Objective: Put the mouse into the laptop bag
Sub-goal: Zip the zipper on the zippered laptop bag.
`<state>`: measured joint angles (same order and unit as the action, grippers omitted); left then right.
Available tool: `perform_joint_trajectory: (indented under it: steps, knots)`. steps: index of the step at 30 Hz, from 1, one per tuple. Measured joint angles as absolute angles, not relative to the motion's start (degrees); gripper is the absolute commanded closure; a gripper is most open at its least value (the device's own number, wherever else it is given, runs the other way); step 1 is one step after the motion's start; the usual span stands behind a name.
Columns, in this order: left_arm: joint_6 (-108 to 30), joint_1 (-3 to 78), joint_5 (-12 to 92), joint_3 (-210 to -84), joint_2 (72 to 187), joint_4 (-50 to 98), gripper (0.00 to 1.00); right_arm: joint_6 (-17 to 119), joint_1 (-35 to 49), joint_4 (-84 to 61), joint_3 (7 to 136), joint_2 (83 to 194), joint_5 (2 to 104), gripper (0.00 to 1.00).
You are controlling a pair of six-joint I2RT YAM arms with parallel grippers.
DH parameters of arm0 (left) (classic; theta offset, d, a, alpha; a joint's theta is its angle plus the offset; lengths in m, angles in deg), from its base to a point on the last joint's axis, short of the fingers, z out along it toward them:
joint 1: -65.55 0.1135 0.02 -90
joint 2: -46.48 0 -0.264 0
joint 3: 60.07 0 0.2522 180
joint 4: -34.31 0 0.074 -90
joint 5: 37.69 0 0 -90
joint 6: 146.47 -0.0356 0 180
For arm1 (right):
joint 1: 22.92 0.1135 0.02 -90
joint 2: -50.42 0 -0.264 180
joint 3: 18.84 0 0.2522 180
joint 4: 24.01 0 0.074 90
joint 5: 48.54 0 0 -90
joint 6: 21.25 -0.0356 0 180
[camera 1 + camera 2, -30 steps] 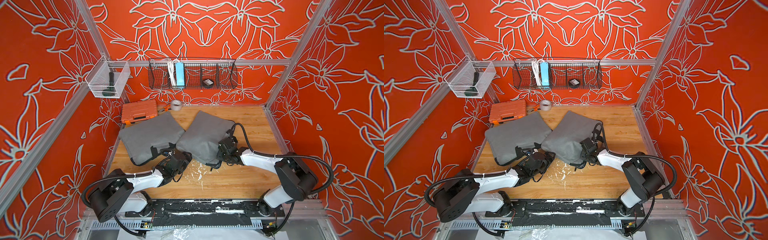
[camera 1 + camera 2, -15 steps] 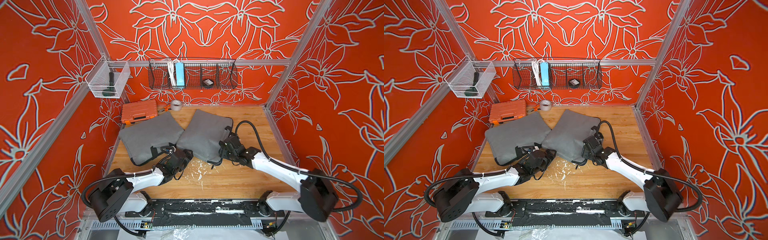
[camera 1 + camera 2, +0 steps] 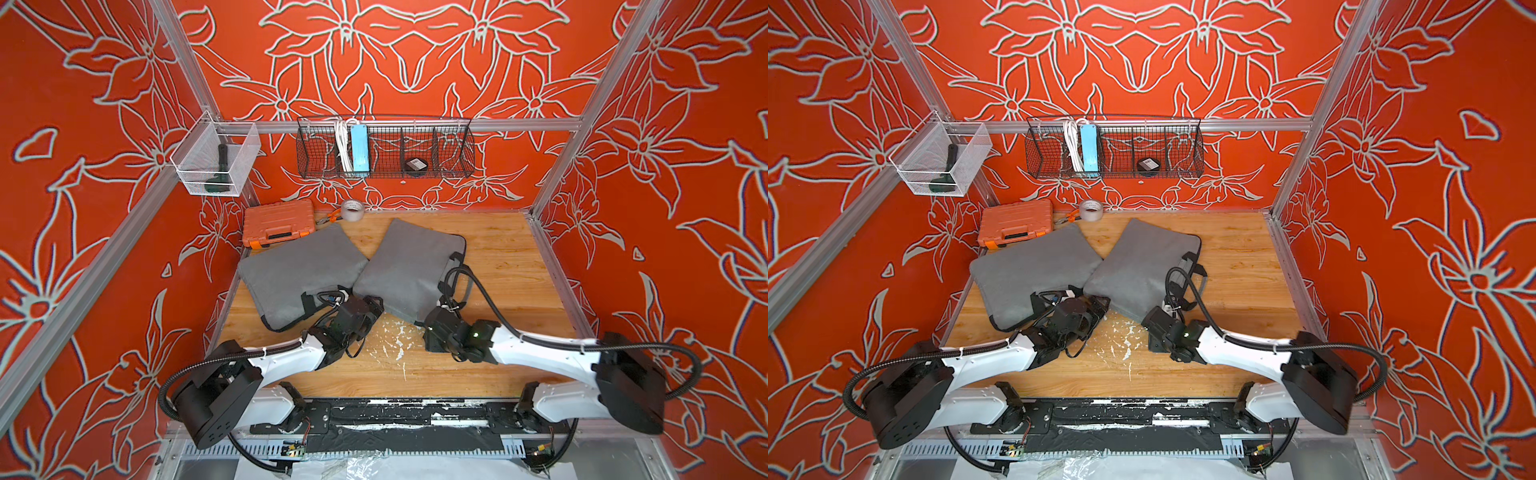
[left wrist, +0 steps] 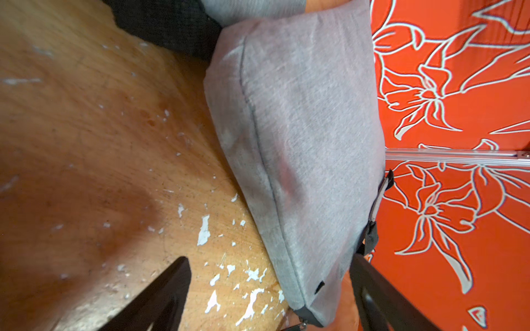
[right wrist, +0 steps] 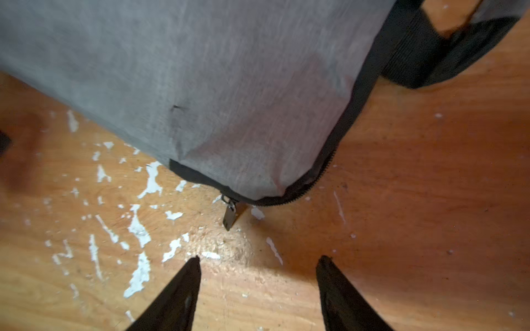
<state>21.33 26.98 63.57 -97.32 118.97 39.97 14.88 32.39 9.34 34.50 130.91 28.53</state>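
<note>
While both pairs of jaws stand parted with nothing gripped, the right gripper (image 5: 259,258) hangs over bare wood just short of the laptop bag (image 5: 229,86), whose zipper pull (image 5: 229,215) lies on the table (image 3: 498,257) a little ahead of the fingertips. The left gripper (image 4: 269,258) is spread wide, and the bag's edge and a corner run between its fingers. Whether either finger touches the fabric I cannot tell.

The zip looks shut around the corner on show, so whatever the bag holds is hidden. The mouse I cannot make out in any view.

A second grey bag (image 3: 299,270) lies touching the laptop bag on the left arm's side. Beyond the laptop bag, by the back wall, sit an orange case (image 3: 278,222) and a tape roll (image 3: 352,210). Above them a wire basket (image 3: 316,158) holds a coiled white cable (image 3: 341,145), a blue power strip (image 3: 359,147) and a small black item (image 3: 414,164) too small to name. Further from the laptop bag, on the side wall, a clear bin (image 3: 245,166) holds a dark tool (image 3: 218,178).
</note>
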Motion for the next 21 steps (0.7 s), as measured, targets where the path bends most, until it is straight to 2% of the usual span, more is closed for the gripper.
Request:
perform_joint_trajectory:
  steps: [8,10,14,19,21]
  knots:
    - [21.3,27.5,63.7,-97.3,118.3,39.9,0.12,14.3,32.5,6.9,39.6,140.5,27.0,0.5]
    - [21.3,27.7,63.7,-97.3,118.3,39.9,0.12,14.1,32.4,6.7,40.7,142.0,26.4,0.59]
    - [21.3,27.9,63.7,-97.1,118.2,39.9,0.12,13.7,32.5,7.5,41.8,143.3,24.9,0.67]
    - [21.4,28.3,63.7,-96.5,117.8,39.9,0.12,12.8,32.5,7.6,41.8,143.6,23.9,0.84]
    - [21.4,28.3,63.6,-96.5,117.8,39.9,0.12,12.7,32.5,7.4,41.8,143.7,23.7,0.88]
